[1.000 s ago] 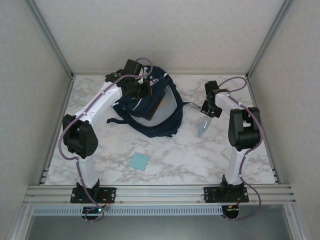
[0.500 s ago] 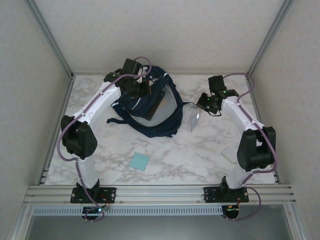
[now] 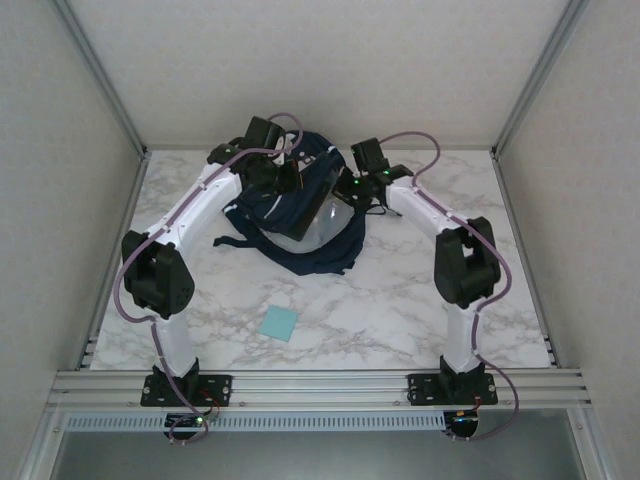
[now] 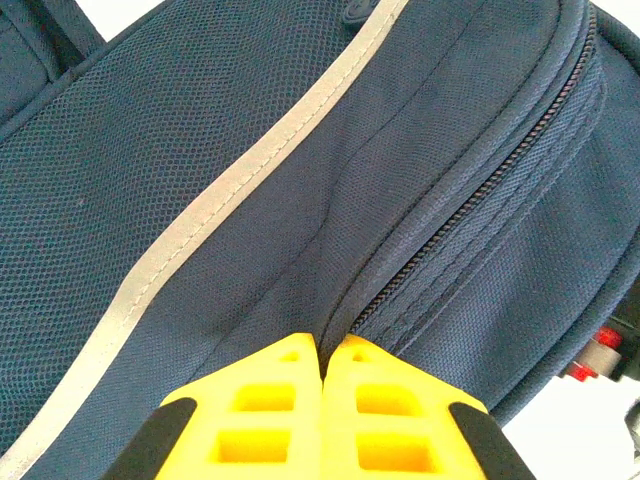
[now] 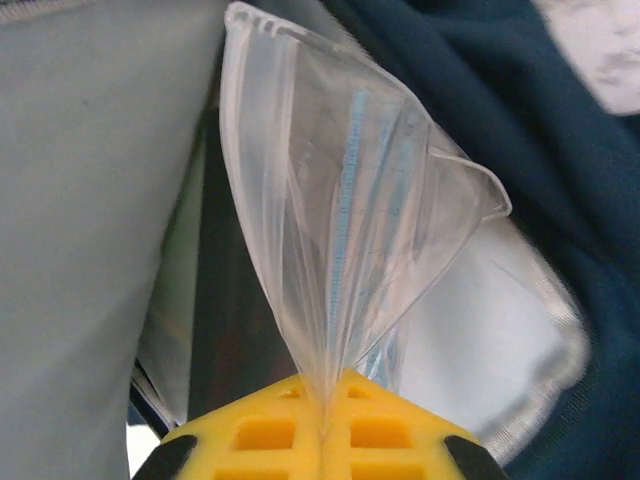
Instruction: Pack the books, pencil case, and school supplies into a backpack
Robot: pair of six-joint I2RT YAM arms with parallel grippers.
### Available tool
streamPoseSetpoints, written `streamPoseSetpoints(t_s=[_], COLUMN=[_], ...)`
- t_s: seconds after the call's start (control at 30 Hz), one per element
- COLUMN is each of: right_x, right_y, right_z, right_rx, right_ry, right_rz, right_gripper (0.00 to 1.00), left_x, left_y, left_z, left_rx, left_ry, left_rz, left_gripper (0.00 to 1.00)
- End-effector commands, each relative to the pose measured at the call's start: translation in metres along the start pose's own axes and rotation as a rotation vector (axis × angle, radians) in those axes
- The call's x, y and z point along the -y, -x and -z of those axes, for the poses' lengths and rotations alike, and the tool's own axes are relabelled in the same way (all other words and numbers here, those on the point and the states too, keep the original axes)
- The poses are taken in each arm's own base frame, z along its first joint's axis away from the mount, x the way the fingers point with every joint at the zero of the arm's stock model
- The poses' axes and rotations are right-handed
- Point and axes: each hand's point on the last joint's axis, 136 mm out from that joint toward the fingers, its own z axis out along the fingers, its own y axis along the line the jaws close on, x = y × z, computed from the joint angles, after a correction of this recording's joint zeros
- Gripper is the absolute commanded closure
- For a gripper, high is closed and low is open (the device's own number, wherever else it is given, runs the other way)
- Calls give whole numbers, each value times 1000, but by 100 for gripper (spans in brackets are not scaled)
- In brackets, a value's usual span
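I have the left gripper (image 4: 323, 348) clenched on a fold of the backpack (image 3: 325, 255), to hold its mouth open, as I judge it; the right gripper (image 5: 322, 388) pinches the clear packet (image 5: 335, 210) just above that opening, poised for dropping in; the light-blue pad (image 3: 279, 323) lies well apart, on the backpack's near side.
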Motion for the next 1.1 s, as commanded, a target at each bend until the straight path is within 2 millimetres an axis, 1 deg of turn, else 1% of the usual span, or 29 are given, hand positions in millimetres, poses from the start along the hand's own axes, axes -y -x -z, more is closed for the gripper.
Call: streamPoseSetpoints(t_s=[0.0,0.07,0.13,0.17,0.2,0.27,0.33,0.4,0.43,0.5,0.63,0.73,0.83,0.9,0.93,0.97,1.07], right_x=[-11,-15,-20,-21,-21,-21,-22,-25,-25,-26,-11,6,18,17,14,10,-11], right_y=[8,9,10,10,10,8,8,6,5,1,-16,-31,-39,-39,-39,-39,-31], right_z=[-23,-39,-50,-54,-57,-57,-51,-43,-38,-28,-8,-2,1,-2,-5,-8,-18], right_rx=[2,-11,-26,-36,-41,-48,-43,-44,-49,-61,-78,-84,-64,-61,-69,-79,-96], right_ry=[19,24,32,33,33,37,47,73,85,94,59,42,41,57,71,86,154], right_rz=[-54,-65,-72,-75,-78,-75,-75,-78,-77,-65,-8,0,-1,-6,-9,-15,-26], right_gripper=[100,99,92,84,74,44,22,15,12,11,11,12,11,11,11,11,11], left_x=[31,33,35,35,35,36,36,36,37,38,39,39,40,41,41,41,42], left_y=[12,12,12,12,12,12,12,13,14,15,15,15,15,15,15,15,14], left_z=[44,45,46,47,47,47,47,46,45,45,45,44,42,41,41,40,40], left_rx=[57,55,56,55,55,57,56,57,58,58,59,54,52,50,49,44,42], left_ry=[-107,-117,-125,-127,-127,-130,-131,-133,-136,-142,-144,-148,-153,-155,-157,-156,-158], left_rz=[20,23,27,30,32,35,39,44,46,51,53,58,62,63,63,65,64], left_gripper=[100,100,100,100,100,100,100,100,100,100,100,100,100,100,100,100,100])
